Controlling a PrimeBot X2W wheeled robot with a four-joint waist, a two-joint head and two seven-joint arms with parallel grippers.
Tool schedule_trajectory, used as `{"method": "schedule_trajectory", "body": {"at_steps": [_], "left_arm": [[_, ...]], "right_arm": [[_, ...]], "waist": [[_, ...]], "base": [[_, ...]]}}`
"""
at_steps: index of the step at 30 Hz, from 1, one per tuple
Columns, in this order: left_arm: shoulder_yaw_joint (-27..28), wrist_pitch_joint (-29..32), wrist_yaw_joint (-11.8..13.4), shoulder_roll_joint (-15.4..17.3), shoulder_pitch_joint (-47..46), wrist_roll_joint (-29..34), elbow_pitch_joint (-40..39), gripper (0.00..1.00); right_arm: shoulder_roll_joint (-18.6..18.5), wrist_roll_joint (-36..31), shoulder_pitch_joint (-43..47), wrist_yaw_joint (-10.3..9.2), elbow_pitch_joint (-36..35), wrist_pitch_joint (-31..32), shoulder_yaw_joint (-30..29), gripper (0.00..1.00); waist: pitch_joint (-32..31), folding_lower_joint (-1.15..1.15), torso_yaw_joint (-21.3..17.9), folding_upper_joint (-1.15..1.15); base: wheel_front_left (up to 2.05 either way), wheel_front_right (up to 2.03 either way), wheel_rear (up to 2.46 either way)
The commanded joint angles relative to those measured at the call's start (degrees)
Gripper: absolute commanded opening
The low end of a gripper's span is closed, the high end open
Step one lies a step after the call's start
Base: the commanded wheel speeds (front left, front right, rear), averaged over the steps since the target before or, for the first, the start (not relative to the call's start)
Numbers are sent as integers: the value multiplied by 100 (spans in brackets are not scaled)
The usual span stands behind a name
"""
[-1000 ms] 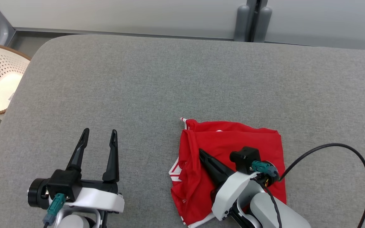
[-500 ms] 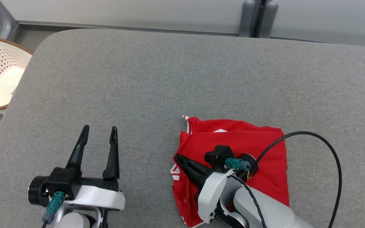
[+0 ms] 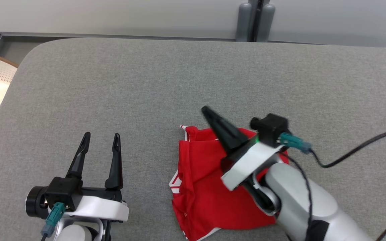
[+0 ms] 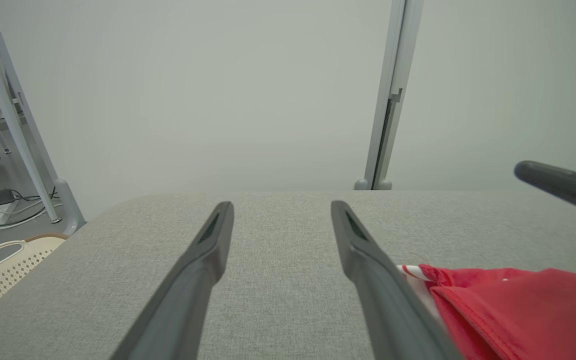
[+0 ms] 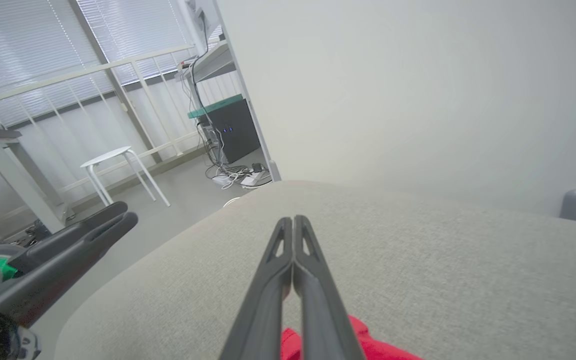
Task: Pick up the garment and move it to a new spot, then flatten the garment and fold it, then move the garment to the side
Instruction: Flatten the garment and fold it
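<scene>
The red garment [image 3: 203, 187] lies in a loose, rumpled fold on the worktop [image 3: 146, 77], close to the front edge and right of the middle. A hazard is judged to exist here. The layers are not pressed flat, so if only the top layer is pinched for the move to the side, the fold is likely to be pulled open. The right gripper [image 3: 206, 111] is held above the garment's far edge, fingers pressed together with nothing between them, apparently clear of the cloth. The left gripper [image 3: 101, 137] is held spread and empty near the front edge, well apart from the garment's left side.
</scene>
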Motion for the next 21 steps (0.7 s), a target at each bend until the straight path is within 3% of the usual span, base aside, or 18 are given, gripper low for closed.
{"method": "schedule_trajectory", "body": {"at_steps": [1,4,5,6,7,8,14,21], "left_arm": [[42,-25,-31,38,7,49,-1,100],[75,-26,-40,51,42,66,-9,100],[81,-26,-35,59,62,79,-3,100],[98,-26,-36,70,83,91,2,100],[106,-26,-39,75,101,95,13,100],[115,-26,-45,79,121,99,22,100],[180,-26,-63,141,207,116,96,100],[248,-26,-82,258,392,131,164,100]], "right_arm": [[-198,-172,211,-2,-205,-26,-412,0],[-447,-474,544,-1,-611,-28,-1198,0],[-519,-556,679,-1,-740,-28,-1455,15],[-581,-630,834,-1,-855,-29,-1703,40],[-654,-745,993,-1,-950,-29,-1935,87],[-719,-845,1146,-1,-1055,-29,-2183,100],[-925,-1330,2021,-1,-1603,-23,-3318,100],[-1011,-1688,2844,-1,-2109,224,-4026,100]], "waist": [[-48,0,-88,0],[-99,0,-193,0],[-123,0,-232,0],[-147,0,-270,0],[-174,0,-304,0],[-203,0,-339,0],[-385,0,-520,0],[-666,0,-658,0]], "base": [[0,0,0],[0,0,0],[0,0,0],[0,0,0],[0,0,0],[0,0,0],[0,0,0],[0,0,0]]}}
